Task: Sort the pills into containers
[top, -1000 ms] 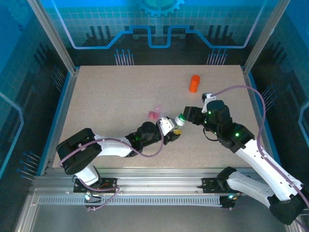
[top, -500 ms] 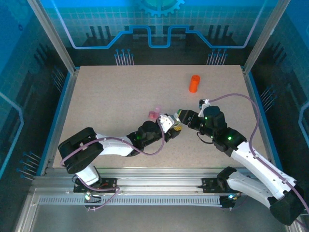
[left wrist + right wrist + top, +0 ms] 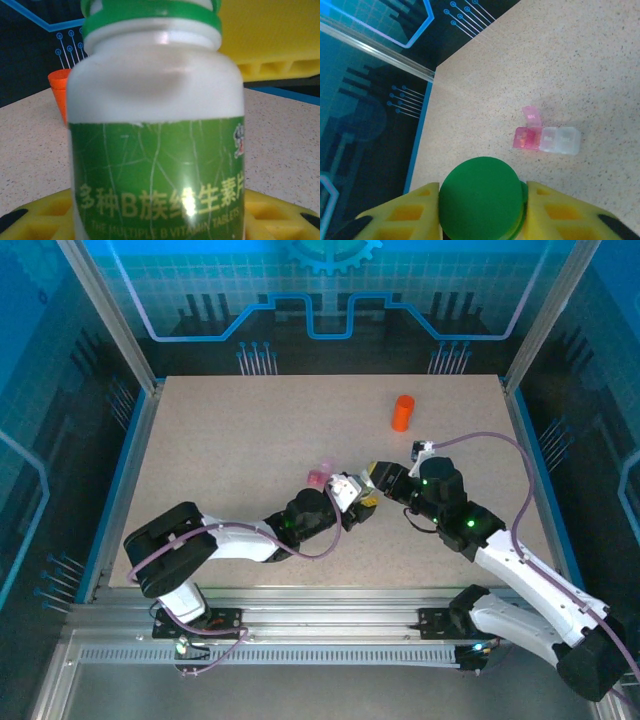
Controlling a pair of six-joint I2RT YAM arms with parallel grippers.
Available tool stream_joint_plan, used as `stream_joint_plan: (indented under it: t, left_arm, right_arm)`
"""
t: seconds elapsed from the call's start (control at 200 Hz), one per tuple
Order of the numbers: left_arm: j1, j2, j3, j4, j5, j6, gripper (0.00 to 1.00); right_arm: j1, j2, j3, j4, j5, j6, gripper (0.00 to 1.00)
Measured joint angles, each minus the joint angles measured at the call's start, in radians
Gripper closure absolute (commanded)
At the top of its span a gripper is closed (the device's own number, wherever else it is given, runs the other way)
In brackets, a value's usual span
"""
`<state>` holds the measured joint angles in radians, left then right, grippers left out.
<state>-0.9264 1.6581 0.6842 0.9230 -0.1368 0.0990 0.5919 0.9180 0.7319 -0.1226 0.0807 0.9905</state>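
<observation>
One pill box point(image 3: 546, 139) seemingly beyond right fingers point(image 3: 400, 215)

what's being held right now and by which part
The vitamin bottle: left tool clamps its labelled body, right tool grips its green cap.

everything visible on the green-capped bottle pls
White plastic vitamin bottle with a glossy green label carrying yellow Chinese lettering and "multiple B vitamin tablets". The green cap is on. It is held near the middle of the table, between the arms. The left gripper clamps the body in its yellow fingers, and the right gripper closes on the cap.
</observation>
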Motion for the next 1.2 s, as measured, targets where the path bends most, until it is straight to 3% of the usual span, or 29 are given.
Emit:
stream_joint_plan:
  t: [0.175, 0.48, 0.555, 0.625, 0.941, 1.201]
  left_arm:
    - [0.011, 0.010, 0.001, -0.001, -0.028, -0.031, 1.00]
    - [0.021, 0.015, -0.001, 0.002, 0.132, -0.055, 1.00]
    - [0.015, 0.015, -0.001, 0.003, 0.166, -0.050, 1.00]
    - [0.006, 0.015, -0.005, 0.002, 0.171, -0.047, 1.00]
    - [-0.006, 0.015, -0.006, 0.031, 0.076, -0.041, 1.00]
    - [-0.006, 0.015, -0.006, 0.053, 0.055, -0.042, 1.00]
  right_arm:
    - [0.013, -0.005, 0.000, 0.011, 0.053, 0.029, 1.00]
    - [0.013, -0.026, -0.078, 0.193, 0.075, 0.000, 1.00]
    - [0.009, -0.026, -0.078, 0.206, 0.068, -0.005, 0.66]
    - [0.009, -0.029, -0.075, 0.194, 0.064, -0.008, 0.55]
    - [0.016, -0.034, 0.031, -0.064, 0.061, -0.023, 0.35]
    - [0.023, -0.014, 0.042, -0.124, 0.044, -0.035, 0.41]
